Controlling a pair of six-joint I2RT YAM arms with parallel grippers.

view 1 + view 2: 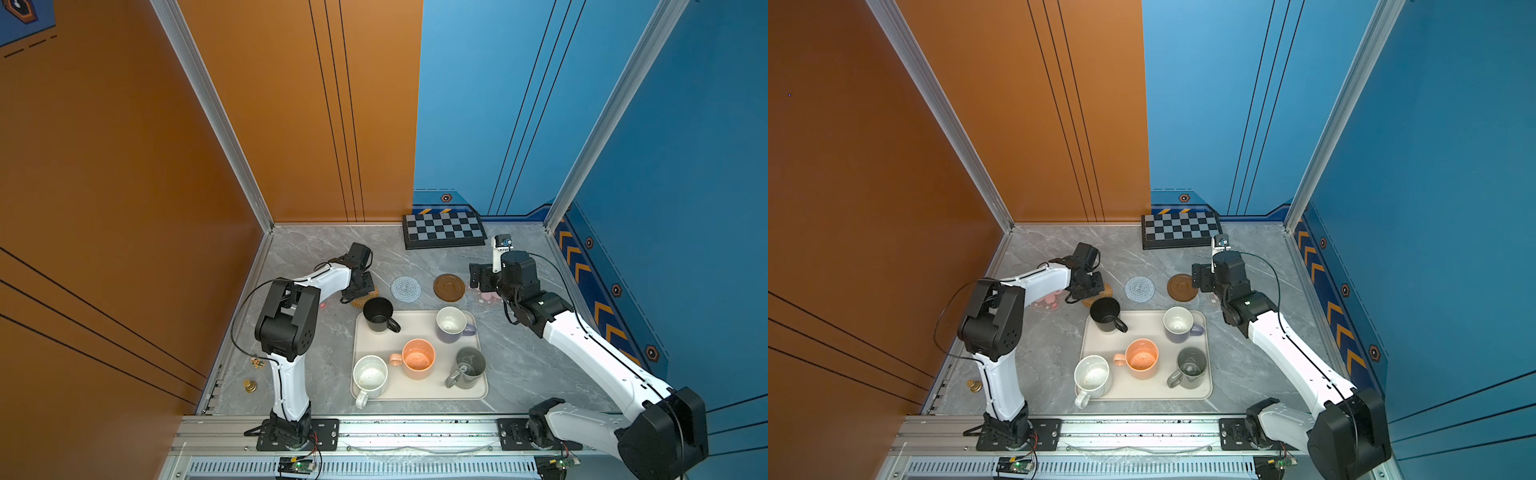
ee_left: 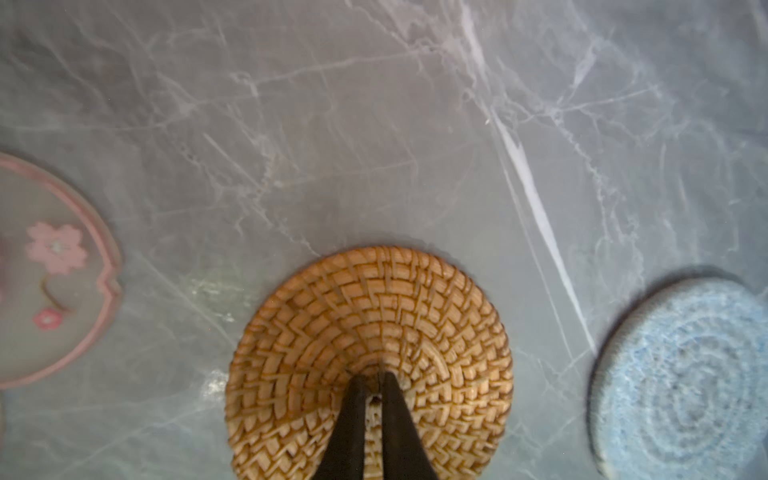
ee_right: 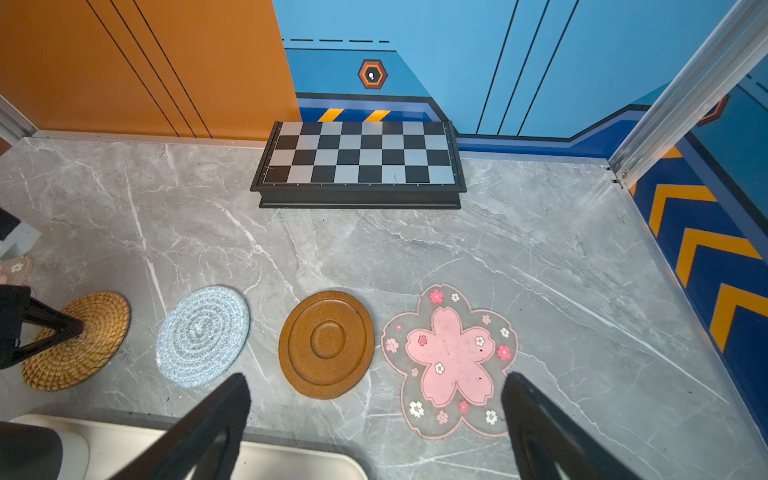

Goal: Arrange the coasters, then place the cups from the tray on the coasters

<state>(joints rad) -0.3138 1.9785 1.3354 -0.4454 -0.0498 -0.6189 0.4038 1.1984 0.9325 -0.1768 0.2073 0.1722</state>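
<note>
- Left wrist view: left gripper (image 2: 379, 376) fingers nearly together, tips on the straw coaster (image 2: 365, 307).
- Right wrist view: right gripper (image 3: 376, 377) spread wide, empty, near wood coaster (image 3: 326, 344) and flower coaster (image 3: 451, 359).
- Both top views: five cups (image 1: 417, 359) stand on the tray (image 1: 415, 328); knit coaster (image 1: 406, 289) lies just behind it.

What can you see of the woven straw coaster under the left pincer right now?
The woven straw coaster is round, tan-gold, coiled in rings of basket weave. It lies flat on the grey marble tabletop, between a pink flower coaster and the grey-blue knitted coaster, apart from both. The left pincer, tips together, touches its middle. In both top views it is mostly hidden beneath that pincer.
</note>
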